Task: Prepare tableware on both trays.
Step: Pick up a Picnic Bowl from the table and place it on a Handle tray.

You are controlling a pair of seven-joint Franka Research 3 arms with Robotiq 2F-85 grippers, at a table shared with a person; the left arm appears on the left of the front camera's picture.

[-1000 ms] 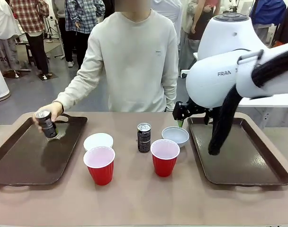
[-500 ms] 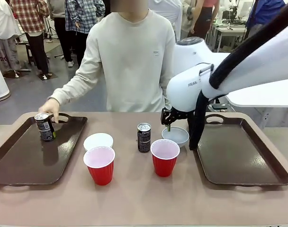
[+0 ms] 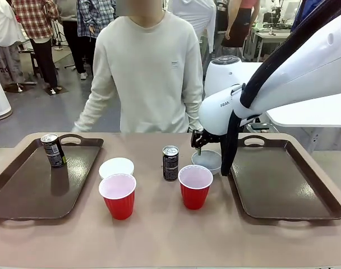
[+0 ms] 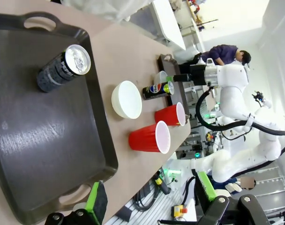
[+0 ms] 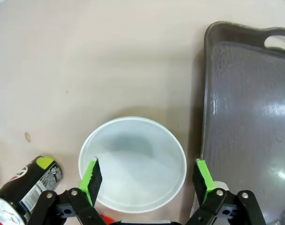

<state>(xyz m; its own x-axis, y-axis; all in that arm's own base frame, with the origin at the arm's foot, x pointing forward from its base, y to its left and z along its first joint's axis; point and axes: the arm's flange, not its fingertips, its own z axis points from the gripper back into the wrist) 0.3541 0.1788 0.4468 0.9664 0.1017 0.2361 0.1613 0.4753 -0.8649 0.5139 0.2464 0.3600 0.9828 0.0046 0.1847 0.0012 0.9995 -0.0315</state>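
Person [image 3: 153,73] has let go of the can [image 3: 53,150], upright on the left tray [image 3: 24,190]; right pincer [image 5: 146,176], released, straddles the white bowl [image 5: 133,154]; left pincer [image 4: 147,187] likewise released.

Right tray [image 3: 288,185] bare all over, open from above. Packed close off its left rim: white bowl [image 3: 208,161], red cup [image 3: 195,186], black can [image 3: 170,163]. Left tray [image 3: 19,196] mostly bare, second can [image 3: 53,150] standing near its far rim. Clear strip along the near edge of the table [image 3: 170,246].
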